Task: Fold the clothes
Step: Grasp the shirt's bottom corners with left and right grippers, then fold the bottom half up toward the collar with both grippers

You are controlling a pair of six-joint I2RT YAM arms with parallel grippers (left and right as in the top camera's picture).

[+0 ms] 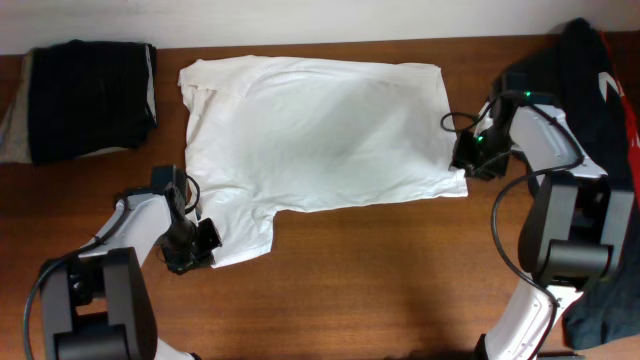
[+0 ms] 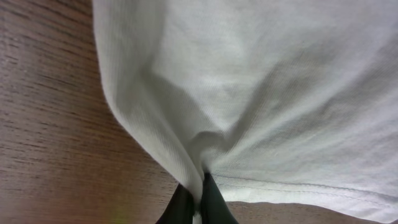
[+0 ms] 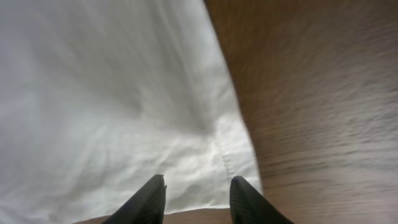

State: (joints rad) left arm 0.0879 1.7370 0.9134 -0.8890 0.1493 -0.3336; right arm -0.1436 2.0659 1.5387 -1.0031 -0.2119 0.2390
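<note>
Now arms are being held low, left gripper being squeezed tight on the sleeve of the white T-shirt, flat on the table, right gripper being held partly open over its corner.

Brown wood-grain table, pale strip behind.

Your left arm reaches in from the lower left with the elbow bent, and your left gripper has its fingers pinched tight on a fold of the T-shirt. Your right arm comes in from the right edge, wrist turned inward. Your right gripper holds its fingers parted.
</note>
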